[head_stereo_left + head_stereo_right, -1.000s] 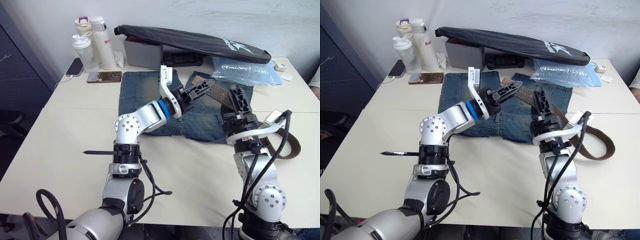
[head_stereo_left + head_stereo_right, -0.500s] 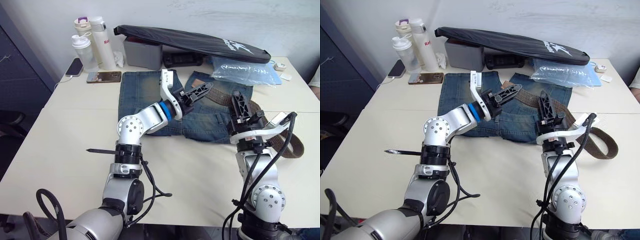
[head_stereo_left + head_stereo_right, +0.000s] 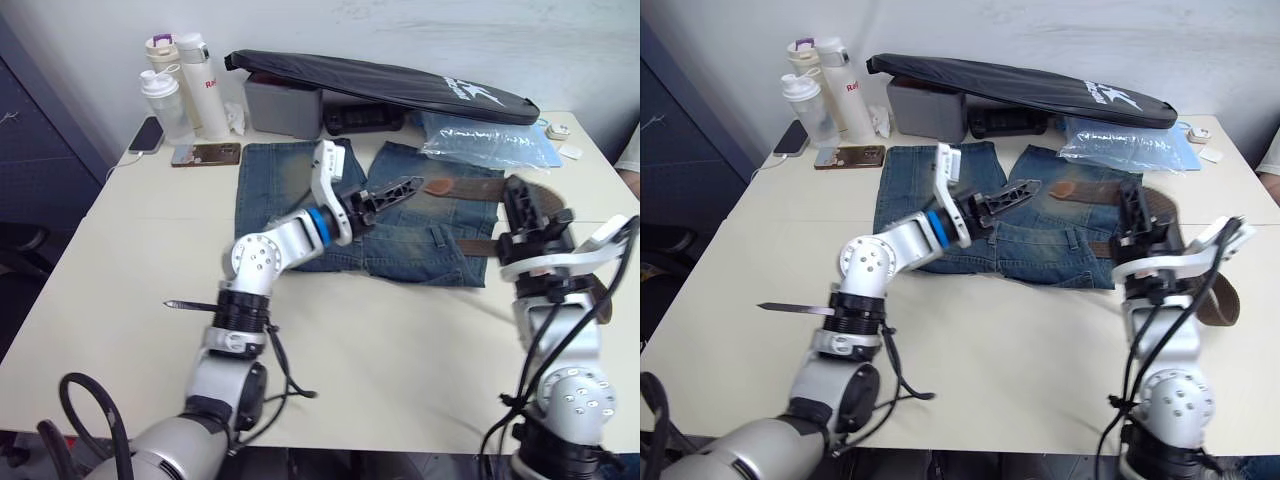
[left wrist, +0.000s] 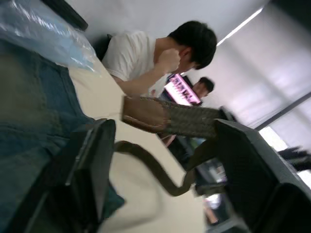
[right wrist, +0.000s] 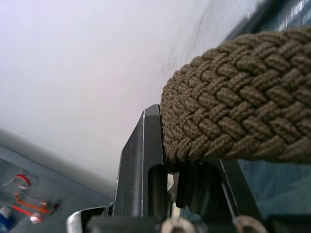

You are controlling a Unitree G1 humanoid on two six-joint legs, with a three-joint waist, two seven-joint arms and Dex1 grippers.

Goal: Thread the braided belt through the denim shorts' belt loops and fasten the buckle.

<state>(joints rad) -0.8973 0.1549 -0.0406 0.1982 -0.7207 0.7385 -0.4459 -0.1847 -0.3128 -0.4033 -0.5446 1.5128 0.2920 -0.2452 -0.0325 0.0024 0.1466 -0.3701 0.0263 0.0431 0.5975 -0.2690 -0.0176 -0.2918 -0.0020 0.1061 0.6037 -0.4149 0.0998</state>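
Right fingers [image 5: 150, 160] gripping braided belt [image 5: 233, 121], cream table [image 3: 400, 350]

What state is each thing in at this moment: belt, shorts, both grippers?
braided belt: tan tip in the air above the shorts, not threaded, strap pinched by the right gripper.
denim shorts: spread flat on the table.
left gripper: open, above the shorts.
right gripper: shut on the belt.
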